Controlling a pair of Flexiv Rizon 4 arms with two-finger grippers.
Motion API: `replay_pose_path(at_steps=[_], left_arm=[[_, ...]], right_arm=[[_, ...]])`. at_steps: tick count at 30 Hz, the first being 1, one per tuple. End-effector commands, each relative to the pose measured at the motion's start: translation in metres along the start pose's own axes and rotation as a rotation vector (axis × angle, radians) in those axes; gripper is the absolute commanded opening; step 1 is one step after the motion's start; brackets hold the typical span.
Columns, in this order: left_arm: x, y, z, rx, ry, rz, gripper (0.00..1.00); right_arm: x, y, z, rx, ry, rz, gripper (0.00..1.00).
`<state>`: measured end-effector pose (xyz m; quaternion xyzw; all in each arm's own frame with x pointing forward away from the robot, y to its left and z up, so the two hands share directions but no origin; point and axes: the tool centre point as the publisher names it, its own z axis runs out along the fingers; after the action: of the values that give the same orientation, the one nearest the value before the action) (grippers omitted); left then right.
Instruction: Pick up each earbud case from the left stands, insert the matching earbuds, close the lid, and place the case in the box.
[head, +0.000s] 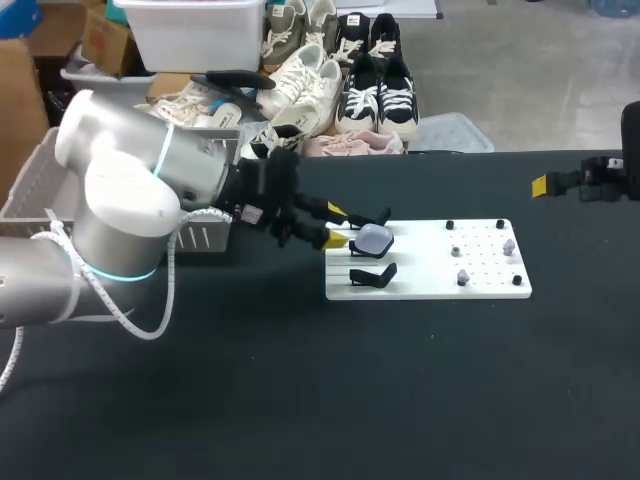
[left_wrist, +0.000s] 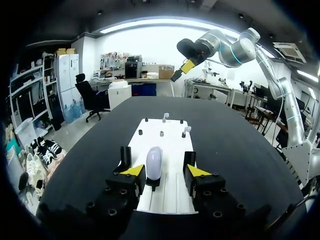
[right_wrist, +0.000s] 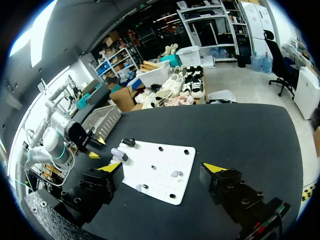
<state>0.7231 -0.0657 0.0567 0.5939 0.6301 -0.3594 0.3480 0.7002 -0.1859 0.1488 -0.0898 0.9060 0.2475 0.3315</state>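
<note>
Earbud case (left_wrist: 154, 161): pale, sitting on a black stand at the near end of the white board (left_wrist: 172, 145). Left gripper (left_wrist: 165, 171) is spread and just short of the case. Right gripper (right_wrist: 163, 169) is wide apart, holding nothing, well away from the board.

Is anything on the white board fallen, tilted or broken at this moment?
Nothing stands out. The earbud case sits in its place on the white board, just ahead of the open fingers of the left pincer.
</note>
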Motion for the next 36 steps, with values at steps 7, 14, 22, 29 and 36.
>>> replay_pose_path(at_steps=[7,14,22,29,36], left_arm=[[0.006,0.005,0.018,-0.024,-0.003,-0.007,0.71],[0.008,0.008,0.025,-0.018,-0.005,-0.011,0.68],[0.009,0.012,0.033,-0.018,-0.003,-0.001,0.65],[0.009,0.017,0.038,-0.017,-0.008,-0.004,0.6],[0.013,0.017,0.041,-0.012,-0.004,-0.004,0.47]], right_arm=[[-0.001,-0.001,0.0,-0.002,0.003,0.0,1.0],[-0.001,-0.001,0.0,-0.002,0.003,0.0,1.0],[-0.001,-0.001,0.0,-0.002,0.003,0.0,1.0],[-0.001,-0.001,0.0,-0.002,0.003,0.0,1.0],[-0.001,-0.001,0.0,-0.002,0.003,0.0,1.0]])
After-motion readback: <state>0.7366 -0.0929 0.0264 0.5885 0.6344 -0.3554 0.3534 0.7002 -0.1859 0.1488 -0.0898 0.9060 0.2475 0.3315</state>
